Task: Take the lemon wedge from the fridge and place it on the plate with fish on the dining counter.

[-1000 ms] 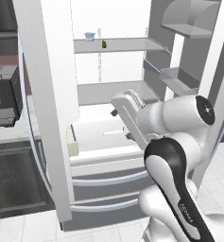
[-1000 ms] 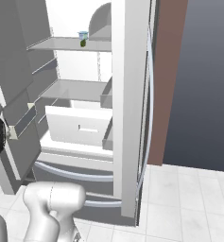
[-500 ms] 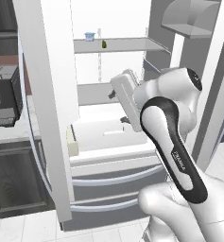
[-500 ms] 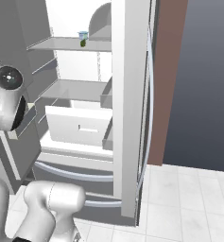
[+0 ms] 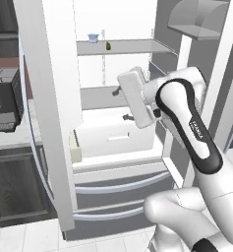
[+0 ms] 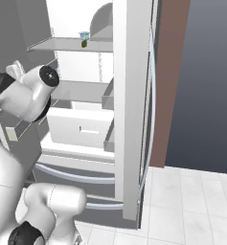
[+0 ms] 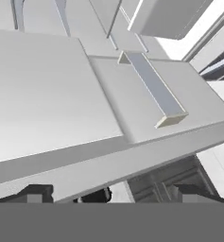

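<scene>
Olive-yellow, the lemon wedge sits on the top shelf of the fridge, above and left of the open, empty claw.

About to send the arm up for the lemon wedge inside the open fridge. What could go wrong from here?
1. The tiny dark olive lemon wedge sits right beside the small pale blue cup on the top grey shelf; the open tool could knock the cup or grab it instead.
2. The tool is well below that shelf, so rising straight up may strike the shelf's front edge.
3. The wedge is small and could roll away.
</scene>
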